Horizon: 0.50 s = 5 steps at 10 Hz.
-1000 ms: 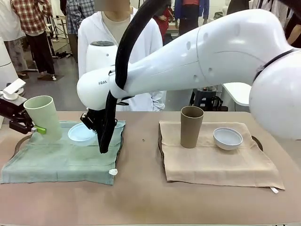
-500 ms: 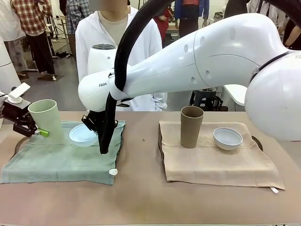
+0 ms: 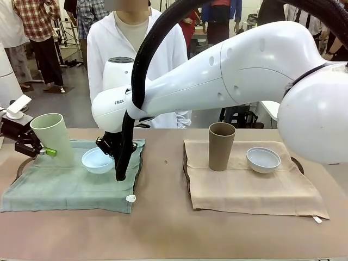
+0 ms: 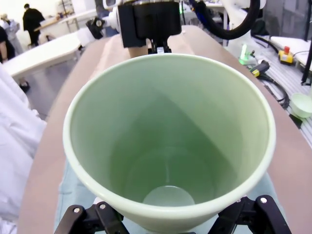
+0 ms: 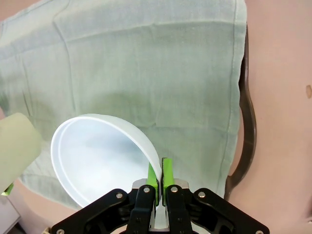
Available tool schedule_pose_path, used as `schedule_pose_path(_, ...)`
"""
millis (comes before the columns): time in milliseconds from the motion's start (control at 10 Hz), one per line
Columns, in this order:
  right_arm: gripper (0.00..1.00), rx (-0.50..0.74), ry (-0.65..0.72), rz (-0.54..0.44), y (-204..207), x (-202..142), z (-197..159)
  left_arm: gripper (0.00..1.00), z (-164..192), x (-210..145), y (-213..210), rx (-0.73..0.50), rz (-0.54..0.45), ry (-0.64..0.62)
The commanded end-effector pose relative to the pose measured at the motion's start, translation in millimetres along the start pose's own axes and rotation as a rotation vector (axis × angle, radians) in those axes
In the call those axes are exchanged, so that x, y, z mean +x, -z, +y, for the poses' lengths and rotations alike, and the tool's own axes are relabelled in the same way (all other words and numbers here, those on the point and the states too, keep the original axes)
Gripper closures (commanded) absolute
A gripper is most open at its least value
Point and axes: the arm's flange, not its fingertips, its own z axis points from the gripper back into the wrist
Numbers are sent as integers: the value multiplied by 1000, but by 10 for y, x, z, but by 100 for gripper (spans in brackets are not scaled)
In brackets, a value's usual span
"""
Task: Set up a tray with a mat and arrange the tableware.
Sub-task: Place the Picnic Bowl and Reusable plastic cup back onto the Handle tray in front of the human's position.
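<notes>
Pale green cup (image 3: 50,136), brown cup (image 3: 221,145), green mat (image 3: 65,185), beige mat (image 3: 250,187).

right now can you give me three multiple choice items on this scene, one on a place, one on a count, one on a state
1. Where does the tall brown plastic cup stand?
A. on the beige cloth mat
B. on the green cloth mat
C. on bare table

2. How many tall cups are there?
A. one
B. two
C. three

3. What does the right end effector do?
A. hangs open
B. pinches the light blue shallow bowl's rim
C. grips a cup

Answers:
1 A, the brown cup rests on beige cloth beside the whitish-blue small bowl.
2 B, brown plus the pale green tall plastic cup.
3 B, its green pads clamp the rim.
</notes>
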Motion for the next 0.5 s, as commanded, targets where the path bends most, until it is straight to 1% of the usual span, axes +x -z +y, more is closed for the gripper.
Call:
schedule_pose_path(0, 95, 37, -13, -2, 61, 65, 7, 16, 58, -80, 74, 0, -33, 44)
schedule_pose_path(400, 95, 40, -7, 9, 196, 141, -49, 16, 174, -229, 232, -26, -32, 23)
